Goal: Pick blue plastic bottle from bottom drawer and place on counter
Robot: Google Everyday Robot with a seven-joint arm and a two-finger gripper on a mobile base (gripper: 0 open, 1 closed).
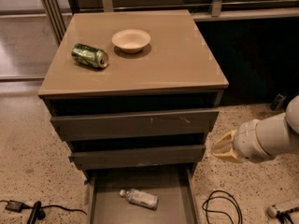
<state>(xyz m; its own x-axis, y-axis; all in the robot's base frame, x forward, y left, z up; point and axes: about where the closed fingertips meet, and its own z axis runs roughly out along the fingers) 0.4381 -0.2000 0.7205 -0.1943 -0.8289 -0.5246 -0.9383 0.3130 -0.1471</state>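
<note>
The blue plastic bottle (139,198) lies on its side in the pulled-out bottom drawer (170,204), white cap pointing left. Above it the two upper drawers are pushed in, under the tan counter (173,66). My gripper (223,146) hangs to the right of the cabinet, at about the height of the middle drawer, its tan tip pointing left toward the cabinet's side. It is well above and to the right of the bottle and touches nothing.
A green can (89,55) lies on its side on the counter's left, and a pale bowl (131,40) stands near the back. Black cable loops (222,208) lie on the speckled floor right of the drawer. More cable (28,210) lies at the lower left.
</note>
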